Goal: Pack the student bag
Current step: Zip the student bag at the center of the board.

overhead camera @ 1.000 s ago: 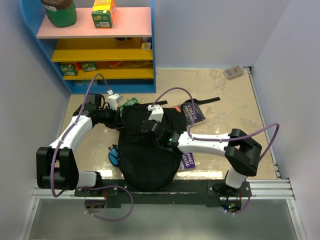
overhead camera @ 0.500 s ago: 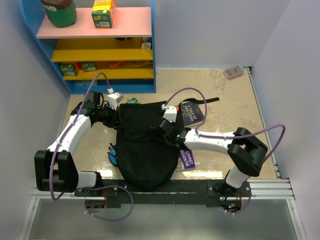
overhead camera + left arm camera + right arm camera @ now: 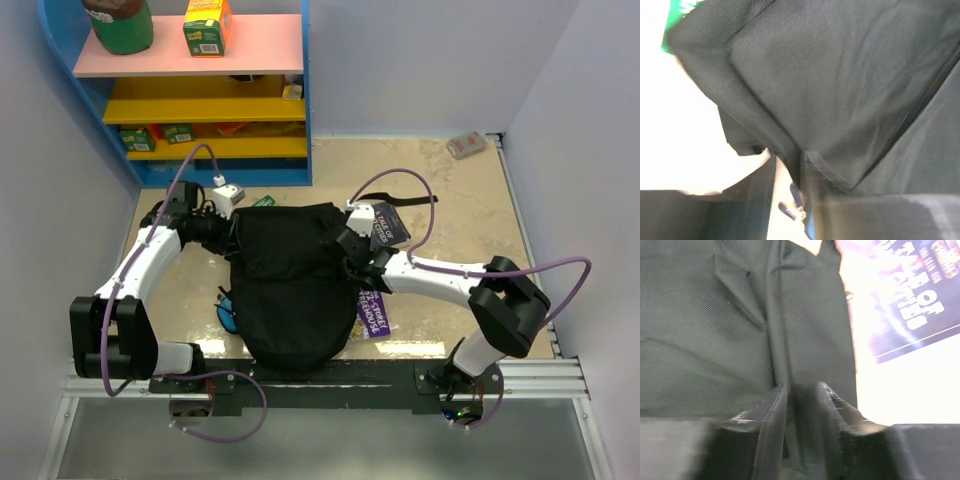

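**Top view.** The large black soft fabric backpack (image 3: 295, 285) lies at the centre of the frame on the beige marbled counter (image 3: 470, 200), between the two arms. The right tool (image 3: 802, 391) is nearly closed, with its fingers opening over the backpack's fabric. It is placed at the backpack's upper right edge, just beside a purple paperback book (image 3: 387, 224). One second before, this tool was over the middle of the backpack. It has since been carried toward the upper right, and a second purple book (image 3: 372, 313) at the lower right has been uncovered further. The left tool (image 3: 233, 231) has remained at the backpack's upper left edge. Black fabric fills its wrist view, and whether any is gripped cannot be told.
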`<state>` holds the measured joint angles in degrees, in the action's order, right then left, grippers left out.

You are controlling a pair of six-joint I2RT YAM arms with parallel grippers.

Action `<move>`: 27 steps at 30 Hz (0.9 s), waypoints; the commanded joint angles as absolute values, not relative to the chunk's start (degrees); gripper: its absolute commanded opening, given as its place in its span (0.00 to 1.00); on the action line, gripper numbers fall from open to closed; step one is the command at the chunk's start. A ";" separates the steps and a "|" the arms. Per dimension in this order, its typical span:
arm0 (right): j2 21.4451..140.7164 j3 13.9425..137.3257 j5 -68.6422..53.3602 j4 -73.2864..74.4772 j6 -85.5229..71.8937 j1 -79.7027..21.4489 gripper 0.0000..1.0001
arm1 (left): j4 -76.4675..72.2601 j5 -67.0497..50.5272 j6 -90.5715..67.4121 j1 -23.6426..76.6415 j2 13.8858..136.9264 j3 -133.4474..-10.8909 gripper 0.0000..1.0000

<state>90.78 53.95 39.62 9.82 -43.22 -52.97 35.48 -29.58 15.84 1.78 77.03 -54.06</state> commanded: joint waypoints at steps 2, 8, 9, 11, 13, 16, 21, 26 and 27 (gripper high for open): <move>80.87 57.30 41.49 9.50 -36.84 -54.21 0.46 | 41.11 -30.76 21.17 0.35 75.77 -61.51 0.68; 80.50 63.27 44.73 12.13 -31.82 -66.59 0.52 | 50.69 -37.26 29.43 0.00 73.22 -65.92 0.84; 80.77 63.63 44.82 12.22 -31.29 -68.45 0.53 | 51.76 -38.14 32.84 0.00 72.69 -66.18 0.84; 81.56 63.72 44.21 12.04 -30.32 -74.33 0.53 | 52.12 -37.97 34.19 0.00 72.68 -65.66 0.84; 82.09 62.76 43.77 11.17 -30.59 -80.82 0.54 | 50.98 -36.22 33.40 0.00 73.12 -64.78 0.84; 84.72 61.79 45.43 9.24 -30.24 -91.01 0.55 | 45.90 -35.60 30.16 0.00 74.26 -62.32 0.83; 94.46 68.79 49.91 14.23 -30.85 -101.68 0.58 | 36.92 -34.45 26.10 0.26 76.46 -60.99 0.82; 99.58 70.93 47.99 15.65 -31.99 -104.15 0.59 | 39.37 -35.77 28.55 0.35 78.05 -61.09 0.81; 99.75 69.88 47.64 15.38 -33.04 -104.15 0.58 | 39.90 -35.86 29.26 0.35 77.79 -60.91 0.81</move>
<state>99.98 68.34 45.47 13.85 -31.46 -104.92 40.77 -34.20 27.66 0.40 78.26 -61.06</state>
